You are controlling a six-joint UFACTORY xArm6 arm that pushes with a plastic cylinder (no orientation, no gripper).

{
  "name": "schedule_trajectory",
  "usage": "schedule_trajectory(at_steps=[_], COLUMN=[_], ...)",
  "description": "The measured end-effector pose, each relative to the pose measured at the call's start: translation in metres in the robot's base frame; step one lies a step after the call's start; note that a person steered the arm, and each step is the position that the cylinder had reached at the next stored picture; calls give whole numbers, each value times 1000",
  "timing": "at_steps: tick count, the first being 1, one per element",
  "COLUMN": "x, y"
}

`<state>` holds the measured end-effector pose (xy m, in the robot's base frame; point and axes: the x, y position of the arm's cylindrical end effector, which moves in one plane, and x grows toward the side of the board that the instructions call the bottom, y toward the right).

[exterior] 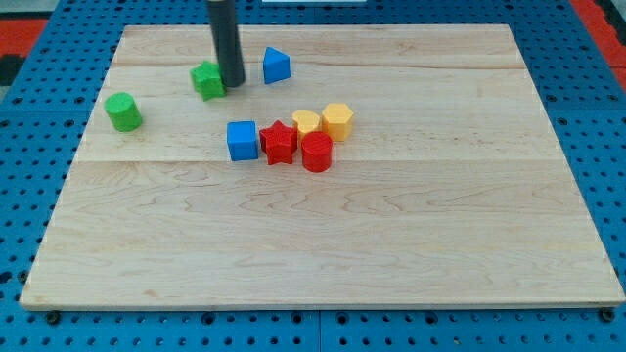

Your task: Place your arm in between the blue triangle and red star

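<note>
The blue triangle (276,66) sits near the view's top, left of centre. The red star (279,143) lies lower down in the middle cluster, between a blue cube (242,140) and a red cylinder (316,153). My tip (233,83) rests on the board right next to a green star block (207,79), to its right, and left of the blue triangle. The tip is above and to the left of the red star.
A green cylinder (123,111) stands at the view's left. A yellow heart-like block (306,123) and a yellow hexagon (337,120) sit just above the red pieces. The wooden board (440,225) lies on a blue pegboard surface.
</note>
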<state>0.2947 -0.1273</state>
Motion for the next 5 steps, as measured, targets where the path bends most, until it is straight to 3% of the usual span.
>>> schedule_trajectory(at_steps=[2,3,4,5], x=[-25,26,44,42], y=[-38,-59,-74,-49])
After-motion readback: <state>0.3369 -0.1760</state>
